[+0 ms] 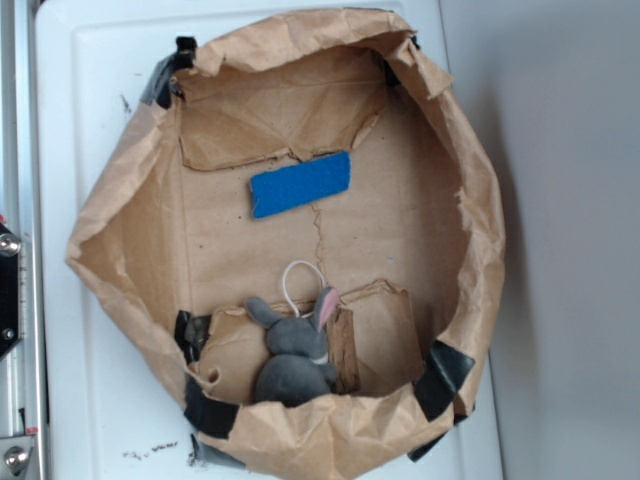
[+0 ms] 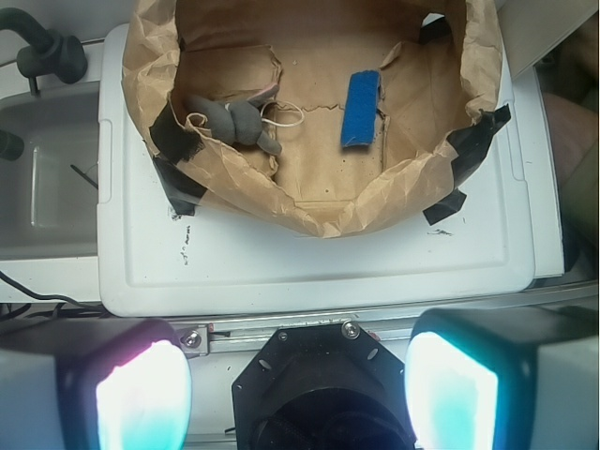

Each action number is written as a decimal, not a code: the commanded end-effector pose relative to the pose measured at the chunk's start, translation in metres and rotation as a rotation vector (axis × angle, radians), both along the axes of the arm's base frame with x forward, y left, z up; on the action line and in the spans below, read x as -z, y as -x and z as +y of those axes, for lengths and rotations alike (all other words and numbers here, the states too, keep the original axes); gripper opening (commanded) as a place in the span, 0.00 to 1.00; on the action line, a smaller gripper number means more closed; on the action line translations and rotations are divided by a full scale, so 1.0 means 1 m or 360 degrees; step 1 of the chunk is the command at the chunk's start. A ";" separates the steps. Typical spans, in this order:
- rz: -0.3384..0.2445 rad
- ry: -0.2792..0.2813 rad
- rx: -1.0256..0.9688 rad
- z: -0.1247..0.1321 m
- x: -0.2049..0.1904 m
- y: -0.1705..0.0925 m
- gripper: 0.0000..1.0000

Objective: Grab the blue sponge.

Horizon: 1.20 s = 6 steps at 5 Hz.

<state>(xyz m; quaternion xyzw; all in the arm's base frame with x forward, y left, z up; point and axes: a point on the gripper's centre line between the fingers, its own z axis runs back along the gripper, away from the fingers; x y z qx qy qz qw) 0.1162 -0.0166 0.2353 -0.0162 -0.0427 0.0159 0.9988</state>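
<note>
Wrist: tool (image 2: 298, 389) pads apart, tips cut off; blue sponge (image 2: 360, 109) clear; rabbit (image 2: 234, 121) part-hidden.

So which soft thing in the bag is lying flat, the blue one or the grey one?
The blue sponge. It lies flat on the bag's floor, out in the middle, while the grey rabbit is lumpy and tucked against the bag's wall.

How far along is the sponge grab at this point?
Nothing looks done yet. The blue sponge lies flat and untouched on the floor of the paper-lined box, apart from the grey plush rabbit. The gripper is open, holding nothing, and sits outside the box in the wrist view. Still left: the approach, the descent over the sponge and the closing.
</note>
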 end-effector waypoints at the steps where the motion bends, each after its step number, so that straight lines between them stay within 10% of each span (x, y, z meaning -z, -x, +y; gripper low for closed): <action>1: 0.0000 0.0000 0.0000 0.000 0.000 0.000 1.00; 6: -0.0025 -0.0104 -0.0162 0.027 0.013 -0.055 1.00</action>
